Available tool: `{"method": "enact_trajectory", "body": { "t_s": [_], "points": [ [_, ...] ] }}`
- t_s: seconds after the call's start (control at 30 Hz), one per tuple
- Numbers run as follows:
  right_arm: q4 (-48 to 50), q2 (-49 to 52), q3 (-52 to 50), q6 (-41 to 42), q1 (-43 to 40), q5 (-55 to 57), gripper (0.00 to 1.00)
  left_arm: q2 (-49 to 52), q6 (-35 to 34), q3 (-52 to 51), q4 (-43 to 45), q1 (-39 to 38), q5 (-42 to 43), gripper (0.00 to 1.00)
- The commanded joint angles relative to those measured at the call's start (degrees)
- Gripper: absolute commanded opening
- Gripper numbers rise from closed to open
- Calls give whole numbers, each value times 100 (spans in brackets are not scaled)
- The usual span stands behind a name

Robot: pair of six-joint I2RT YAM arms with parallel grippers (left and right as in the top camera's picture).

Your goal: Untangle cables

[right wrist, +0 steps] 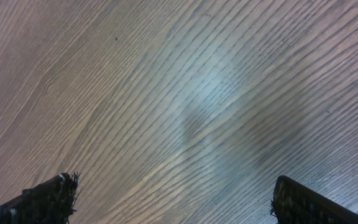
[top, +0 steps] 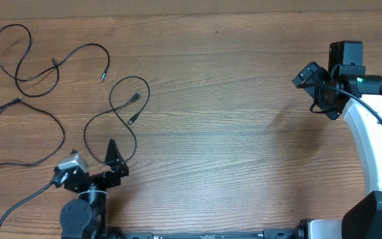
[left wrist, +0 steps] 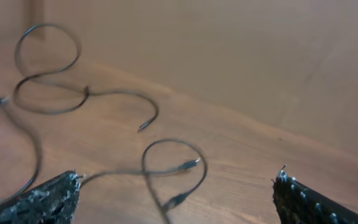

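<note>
Cables [top: 54,64]: thin black strands, loosely looped, spread over the left of the worktop [top: 231,146].
Left tool [top: 93,151]: jaws wide, empty, nearest loop just beyond.
Risk: pinching a crossing drags both runs and likely tightens the loop.
Right tool [top: 314,89]: wide, empty, far right.

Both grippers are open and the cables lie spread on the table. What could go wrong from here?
The thin black looped cord crosses itself just ahead of the open left gripper; closing there might pinch both strands and tighten the loop.
The right gripper hangs over bare brown wooden table, far from any cord, so a one-armed pull could drag this cord into the neighbouring black cords.
</note>
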Motion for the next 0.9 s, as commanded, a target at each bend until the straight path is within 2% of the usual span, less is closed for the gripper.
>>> {"method": "enact_trajectory", "body": {
  "t_s": [0.0,0.17,0.3,0.47,0.67,0.87],
  "points": [
    [15,-48,122,20,-7,59,100,-68,686,-280,444,35,518,100],
    [15,-48,122,20,-7,59,100,-70,946,-669,992,33,483,100],
    [15,-48,122,20,-7,59,100,-70,953,-1062,1655,31,494,100],
    [15,-48,122,20,-7,59,100,-70,946,-1447,2052,33,511,99],
    [15,-48,122,20,-7,59,100,-70,909,-1547,1788,87,581,100],
    [15,-48,122,20,-7,59,100,-70,942,-1543,1707,472,973,100]
  ]
}}
